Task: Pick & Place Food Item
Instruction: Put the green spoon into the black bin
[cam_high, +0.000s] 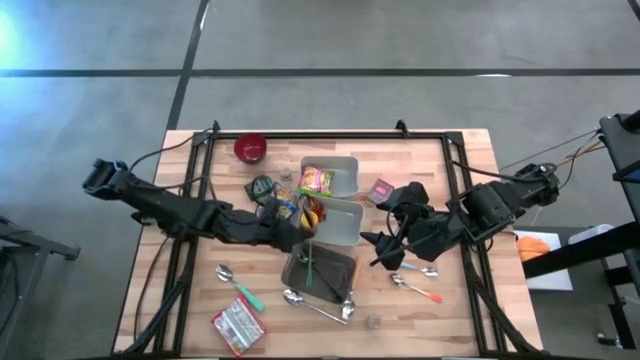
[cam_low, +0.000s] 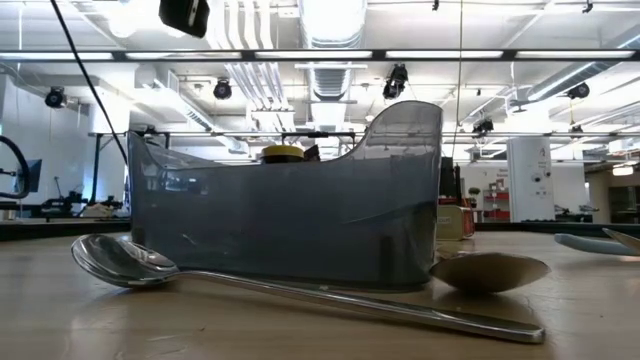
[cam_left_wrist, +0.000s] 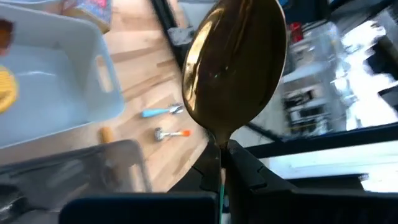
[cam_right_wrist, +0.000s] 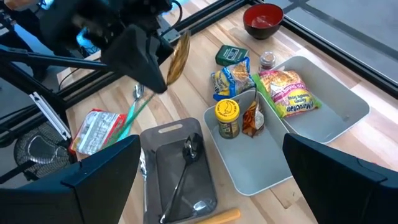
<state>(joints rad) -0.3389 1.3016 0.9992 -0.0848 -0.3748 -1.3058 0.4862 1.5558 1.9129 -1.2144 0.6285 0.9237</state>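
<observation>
Left gripper is clamped on a spoon with a green handle, held above the table near the dark tray. In the left wrist view the bowl stands up past the fingers, shiny gold-brown, nothing visible on it. In the right wrist view the same spoon hangs with its green handle slanting down toward the foil snack pack.

Right gripper waits just beside the dark tray, on the robot's right of it, jaws spread wide and empty.

Food items sit in two grey bins. The near bin holds a small yellow-lidded jar and an orange packet leaning by it. The far bin holds a noodle packet, pink and green. More packets lie on the table against the bins, near a red bowl. A foil snack pack lies at the table's front left.

Which item is the target cannot be told.

Handling, as judged:
- Jar: stiff, smooth, likely slippery; grip across the body below the lid.
- Packets: light, soft, crinkly; pinch at a sealed edge, since the middle would crush.
- Spoon: rigid, thin; a scooped load could slide off if it tilts.
</observation>
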